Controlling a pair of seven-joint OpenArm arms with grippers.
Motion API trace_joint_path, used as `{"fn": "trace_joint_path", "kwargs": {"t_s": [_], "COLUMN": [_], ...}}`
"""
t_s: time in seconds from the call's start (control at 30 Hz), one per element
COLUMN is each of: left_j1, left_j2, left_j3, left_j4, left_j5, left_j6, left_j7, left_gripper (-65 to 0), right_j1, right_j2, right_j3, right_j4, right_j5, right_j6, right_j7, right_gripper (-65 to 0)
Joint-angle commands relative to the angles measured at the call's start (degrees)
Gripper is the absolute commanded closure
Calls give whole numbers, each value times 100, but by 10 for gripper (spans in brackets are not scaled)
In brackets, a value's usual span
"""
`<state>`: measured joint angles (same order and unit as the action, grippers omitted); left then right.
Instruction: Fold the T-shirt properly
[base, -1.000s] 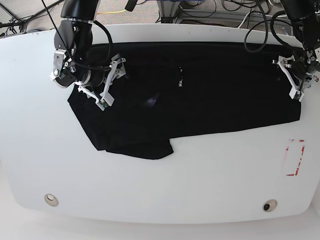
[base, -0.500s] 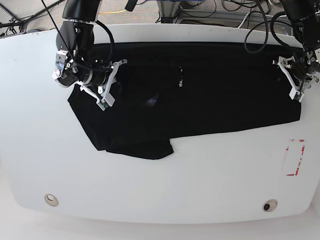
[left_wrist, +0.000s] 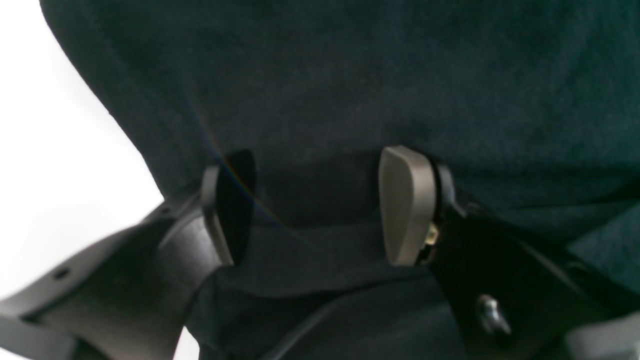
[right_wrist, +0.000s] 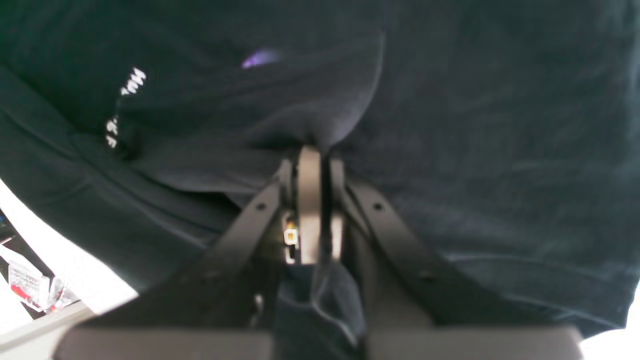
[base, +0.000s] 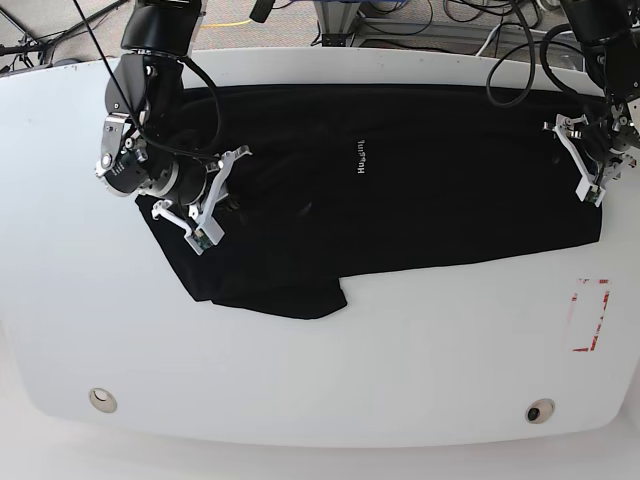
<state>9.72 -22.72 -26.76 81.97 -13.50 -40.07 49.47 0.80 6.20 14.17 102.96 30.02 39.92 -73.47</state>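
Note:
The black T-shirt (base: 400, 200) lies spread across the far half of the white table (base: 320, 360), its tiny white word (base: 361, 158) near the middle. My right gripper (base: 220, 195) is over the shirt's left part. In the right wrist view its jaws (right_wrist: 310, 150) are shut on a raised pinch of T-shirt (right_wrist: 500, 125) fabric, with the white word (right_wrist: 125, 100) to the upper left. My left gripper (base: 590, 160) sits at the shirt's right edge. In the left wrist view it (left_wrist: 312, 200) is open, its fingers (left_wrist: 405, 205) hanging over the T-shirt (left_wrist: 350, 75) close to the cloth's edge.
A red-outlined rectangle (base: 590, 315) is marked on the table at the right. Two round fittings (base: 102, 399) (base: 540, 411) sit near the front edge. Cables (base: 400, 20) run behind the table's far edge.
My right gripper has shut on the shirt's fabric and shifted slightly left and toward the front, tugging the cloth so more of the white word now shows. The left gripper has stayed put.

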Motion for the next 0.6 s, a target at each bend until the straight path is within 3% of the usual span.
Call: {"fn": "trace_joint_path", "kwargs": {"t_s": [0.0,0.23,0.3,0.5,0.57], "left_j1": [26,61,61,70,53], "left_j2": [-53,-185,-185,-211,-211], "left_j3": [17,17,17,17,17], "left_j4": [9,9,9,9,9], "left_j5": [202,202,202,202,202], "left_j6": [7,7,7,7,7], "left_j7": [156,156,156,156,156], "left_gripper": [-365,-365,-365,-365,-365], "right_j1": [215,584,628,804,839], "right_j2": [35,44,44,440,624], "right_j3": [2,11,11,20,29], "right_j4": [-94,-735,-770,-770,-770], "right_j5": [79,70,70,70,70], "right_j6": [8,8,8,8,8], "right_j7": [169,187,187,319,407], "right_gripper": [0,-19,-76,-398,-460]}}
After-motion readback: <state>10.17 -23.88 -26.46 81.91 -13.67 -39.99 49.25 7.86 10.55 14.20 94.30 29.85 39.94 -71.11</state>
